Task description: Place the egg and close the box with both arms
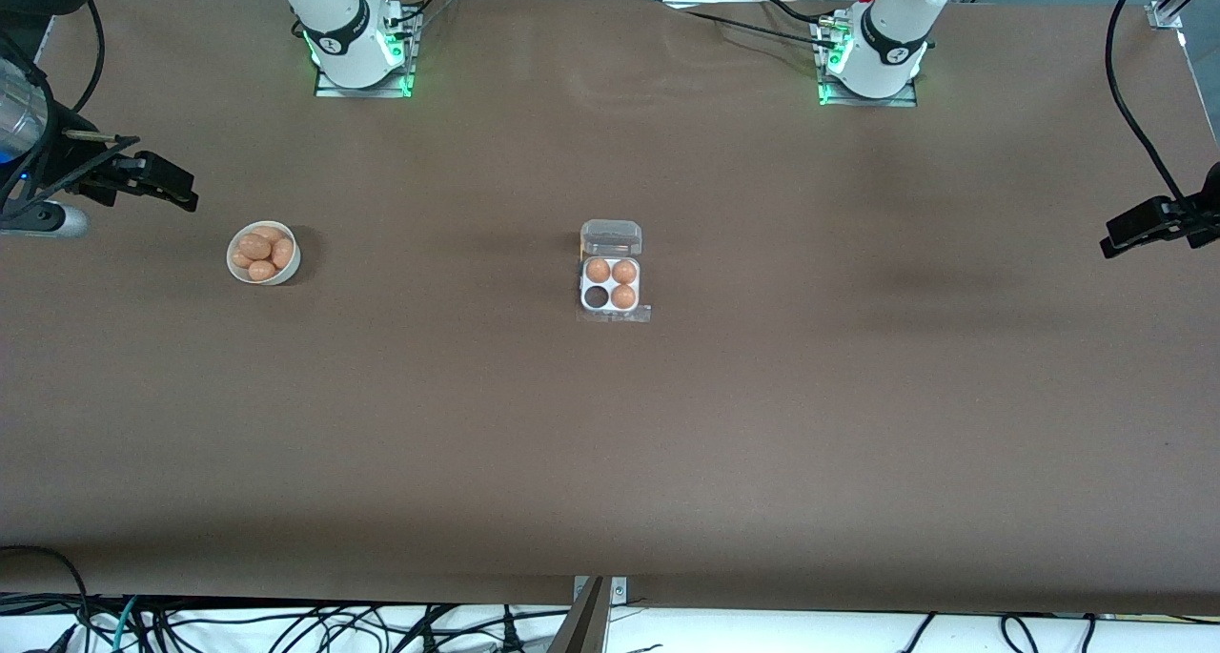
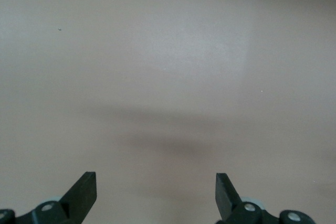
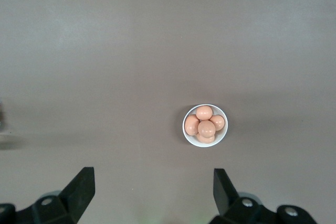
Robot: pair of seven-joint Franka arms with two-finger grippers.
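Note:
The box [image 1: 583, 285] stands at the table's middle with its clear lid [image 1: 611, 238] open and tipped back toward the robot bases. Three eggs [image 1: 624, 272] fill its cells, and one cell [image 1: 597, 296] nearer the camera is empty. Several alike eggs [image 1: 255, 247] lie in a white bowl [image 1: 286, 274] toward the right arm's end, also in the right wrist view [image 3: 205, 125]. My right gripper [image 1: 186, 195] hangs open and empty beside the bowl, high over the table [image 3: 153, 179]. My left gripper [image 1: 1110, 243] hangs open and empty over bare table at the left arm's end [image 2: 156, 182].
The brown table [image 1: 610, 462] is broad and flat. Both green-lit arm bases [image 1: 362, 57] stand along its edge farthest from the camera. Cables [image 1: 1134, 110] trail over the left arm's end, and more hang below the near edge.

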